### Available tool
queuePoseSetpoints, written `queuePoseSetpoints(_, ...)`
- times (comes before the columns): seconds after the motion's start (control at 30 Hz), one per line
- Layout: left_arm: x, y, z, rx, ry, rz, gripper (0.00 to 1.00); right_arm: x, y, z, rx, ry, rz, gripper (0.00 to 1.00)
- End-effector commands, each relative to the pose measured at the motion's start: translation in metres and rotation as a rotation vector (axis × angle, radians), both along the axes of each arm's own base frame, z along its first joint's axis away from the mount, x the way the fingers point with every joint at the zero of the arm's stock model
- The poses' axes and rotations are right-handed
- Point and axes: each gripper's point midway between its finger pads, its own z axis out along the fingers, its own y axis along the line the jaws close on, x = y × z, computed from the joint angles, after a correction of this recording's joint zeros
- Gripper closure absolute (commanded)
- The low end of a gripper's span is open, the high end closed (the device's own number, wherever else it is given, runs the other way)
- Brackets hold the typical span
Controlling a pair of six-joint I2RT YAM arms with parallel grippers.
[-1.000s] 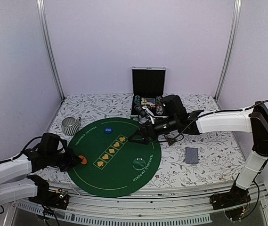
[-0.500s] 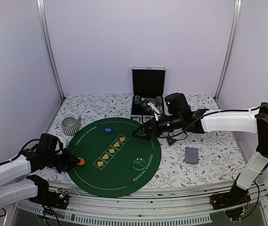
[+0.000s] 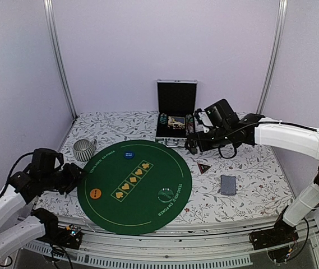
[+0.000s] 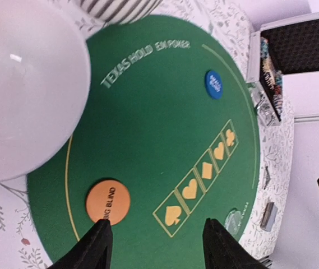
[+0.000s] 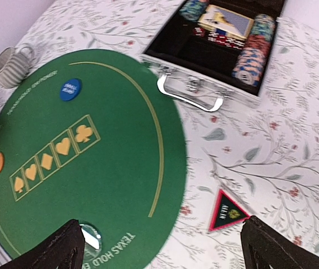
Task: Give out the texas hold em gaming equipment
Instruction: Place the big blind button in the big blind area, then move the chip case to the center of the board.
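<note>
1. Left gripper (image 4: 157, 224): fingers apart, nothing between them. It hangs over the near-left rim of the green poker mat (image 3: 142, 216). The orange "BIG BLIND" disc (image 3: 95, 194) lies flat on the mat just right of it, untouched in the top view.
2. Right gripper (image 5: 160, 224): jaws spread wide, empty. It is past the mat's far-right edge, beside the open chip case (image 3: 176, 136).
3. Discs, as I judge them: thin, stiff and light, lying flush on felt. There is no edge to get under, so pinch across the rim with the tips pressed into the felt. Likely to skate if only one finger lands.
4. Blue disc (image 3: 128, 155) sits far on the mat. Whitish disc (image 3: 165, 195) sits near-right on the mat.
5. Red-edged triangle (image 3: 203, 167) lies on the floral tablecloth (image 3: 249, 168), right of the mat. It looks flat and light, and is best gripped from one side to the opposite corner.
6. Loose card deck (image 3: 228, 184) lies on the cloth, nearer and further right. Cards are slick and will fan out, so clamp the long edges of the whole pack.
7. Poker chips (image 5: 253, 53) lie in rows inside the case. They look denser and rigid, so take a short stack across its diameter.
8. Count:
   - three discs
   - one triangle
   - one loose deck
   - a second pack (image 5: 226, 19) in the case
   - at least two chip rows; the number of chips cannot be told
   - one striped cup (image 3: 83, 149) and one white bowl (image 4: 19, 84), both left of the mat
</note>
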Motion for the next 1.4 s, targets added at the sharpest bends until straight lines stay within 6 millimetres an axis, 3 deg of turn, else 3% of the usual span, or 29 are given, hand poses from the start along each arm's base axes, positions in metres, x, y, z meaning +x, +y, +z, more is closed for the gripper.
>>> queuePoseSetpoints(0.0, 0.027, 0.005, 0.067, 0.146, -0.205, -0.061, 0.40, 0.011, -0.064, 0.015, -0.139, -0.022, -0.197, 0.01)
queuePoseSetpoints(0.07, 0.040, 0.009, 0.098, 0.246, -0.291, -0.088, 0.32, 0.011, -0.080, 0.012, -0.164, 0.002, -0.231, 0.01)
queuePoseSetpoints(0.17, 0.062, 0.005, 0.134, 0.378, -0.398, -0.159, 0.05, 0.008, -0.097, 0.002, -0.188, 0.061, -0.269, 0.01)
queuePoseSetpoints(0.2, 0.070, 0.001, 0.143, 0.421, -0.430, -0.201, 0.02, 0.005, -0.101, -0.003, -0.189, 0.087, -0.277, 0.01)
queuePoseSetpoints(0.3, 0.092, -0.012, 0.160, 0.463, -0.470, -0.268, 0.02, -0.002, -0.115, -0.025, -0.210, 0.157, -0.307, 0.01)
queuePoseSetpoints(0.37, 0.105, -0.024, 0.177, 0.451, -0.517, -0.293, 0.02, -0.012, -0.127, -0.050, -0.236, 0.233, -0.327, 0.01)
queuePoseSetpoints(0.53, 0.122, -0.052, 0.219, 0.442, -0.671, -0.348, 0.02, -0.031, -0.141, -0.080, -0.247, 0.337, -0.383, 0.01)
queuePoseSetpoints(0.67, 0.125, -0.062, 0.212, 0.427, -0.659, -0.374, 0.02, -0.049, -0.147, -0.107, -0.263, 0.426, -0.422, 0.01)
queuePoseSetpoints(0.73, 0.124, -0.061, 0.203, 0.436, -0.669, -0.370, 0.02, -0.045, -0.148, -0.109, -0.273, 0.418, -0.441, 0.01)
queuePoseSetpoints(0.9, 0.120, -0.049, 0.184, 0.509, -0.684, -0.358, 0.02, 0.001, -0.125, -0.074, -0.270, 0.296, -0.360, 0.01)
queuePoseSetpoints(1.13, 0.122, -0.029, 0.179, 0.626, -0.683, -0.311, 0.02, 0.101, -0.078, -0.024, -0.241, 0.092, -0.283, 0.00)
queuePoseSetpoints(1.27, 0.122, -0.028, 0.175, 0.638, -0.679, -0.317, 0.02, 0.157, -0.048, -0.018, -0.173, 0.027, -0.237, 0.12)
queuePoseSetpoints(1.37, 0.123, -0.028, 0.172, 0.648, -0.672, -0.322, 0.02, 0.191, -0.030, -0.034, -0.145, 0.013, -0.220, 0.25)
